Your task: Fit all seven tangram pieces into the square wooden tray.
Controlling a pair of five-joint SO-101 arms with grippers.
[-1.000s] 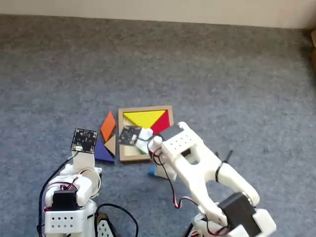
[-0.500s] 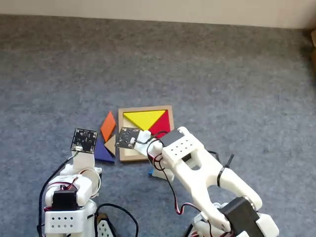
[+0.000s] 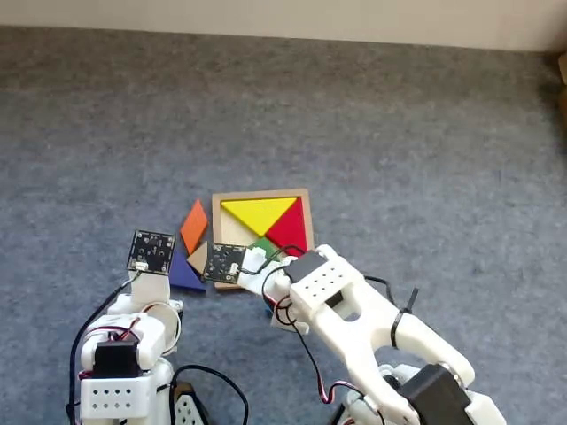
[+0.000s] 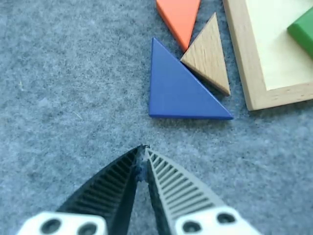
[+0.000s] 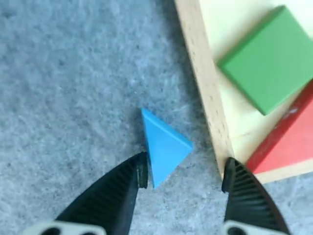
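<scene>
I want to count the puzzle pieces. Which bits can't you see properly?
High view: the right arm covers the light blue triangle and part of the tray's near edge.
Left wrist view: the orange piece is cut off by the picture's edge.
Right wrist view: the red triangle runs off the edge.

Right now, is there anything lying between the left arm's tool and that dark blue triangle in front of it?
No. Just bare grey carpet lies between the left tool and the dark blue triangle, as the left wrist view shows.
</scene>
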